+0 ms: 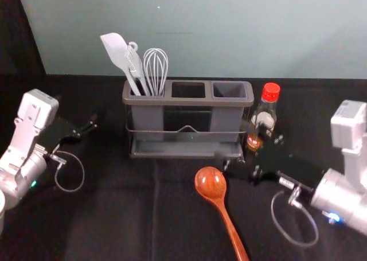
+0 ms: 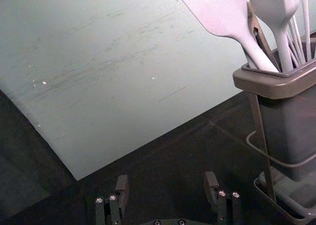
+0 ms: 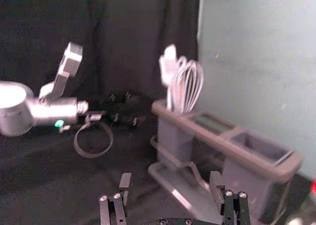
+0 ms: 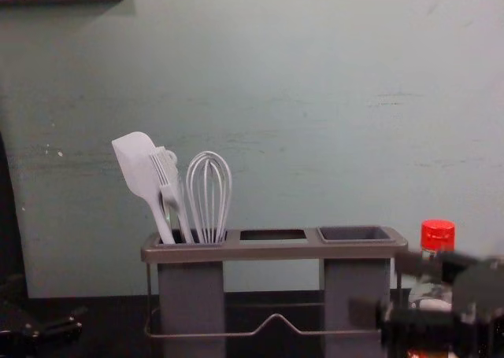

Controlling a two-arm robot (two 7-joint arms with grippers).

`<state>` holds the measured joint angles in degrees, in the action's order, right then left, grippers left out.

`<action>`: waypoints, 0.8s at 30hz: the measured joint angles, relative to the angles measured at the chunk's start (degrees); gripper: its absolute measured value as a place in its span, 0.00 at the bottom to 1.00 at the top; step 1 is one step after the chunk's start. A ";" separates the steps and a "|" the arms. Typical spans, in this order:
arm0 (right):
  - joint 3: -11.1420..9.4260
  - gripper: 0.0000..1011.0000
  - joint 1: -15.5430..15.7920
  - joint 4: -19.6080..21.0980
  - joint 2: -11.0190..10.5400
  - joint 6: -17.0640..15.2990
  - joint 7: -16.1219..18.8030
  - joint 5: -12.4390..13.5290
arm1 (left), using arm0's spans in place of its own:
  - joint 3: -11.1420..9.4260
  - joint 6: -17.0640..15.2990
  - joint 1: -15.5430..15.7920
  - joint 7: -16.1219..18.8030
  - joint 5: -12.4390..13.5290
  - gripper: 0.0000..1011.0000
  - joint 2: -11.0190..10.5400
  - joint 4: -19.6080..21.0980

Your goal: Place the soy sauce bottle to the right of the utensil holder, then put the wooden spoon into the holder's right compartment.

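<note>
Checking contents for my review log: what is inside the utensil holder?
The utensil holder's left compartment holds a spatula, a pronged utensil and a whisk; its walls cover their lower ends. The right compartment shows nothing inside, but its floor is hidden.

Spoon before holder — bottle right — whisk in left compartment

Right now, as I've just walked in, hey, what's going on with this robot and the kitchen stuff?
The robot's right gripper is open and empty, in front of the right end of the utensil holder. The soy sauce bottle stands upright to the holder's right. The wooden spoon lies on the table in front, not yet in the empty right compartment. The left gripper is open at the holder's left, holding nothing.
</note>
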<state>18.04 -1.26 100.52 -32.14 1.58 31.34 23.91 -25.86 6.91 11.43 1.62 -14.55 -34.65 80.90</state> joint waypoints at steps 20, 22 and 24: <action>4.24 0.99 -0.93 -1.28 -2.18 -6.69 -0.70 -1.81 | 0.00 0.00 0.00 0.00 0.00 0.99 0.00 0.00; 4.18 0.99 -0.92 -1.27 -2.15 -6.63 -0.72 -1.75 | 0.00 0.00 0.00 0.00 0.00 0.99 0.00 0.00; 4.15 0.99 -0.91 -1.26 -2.13 -6.58 -0.73 -1.70 | 0.00 0.00 0.00 0.00 0.00 0.99 0.00 0.00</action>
<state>22.19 -2.17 99.26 -34.27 -5.00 30.62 22.21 -25.86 6.91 11.43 1.62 -14.55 -34.64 80.90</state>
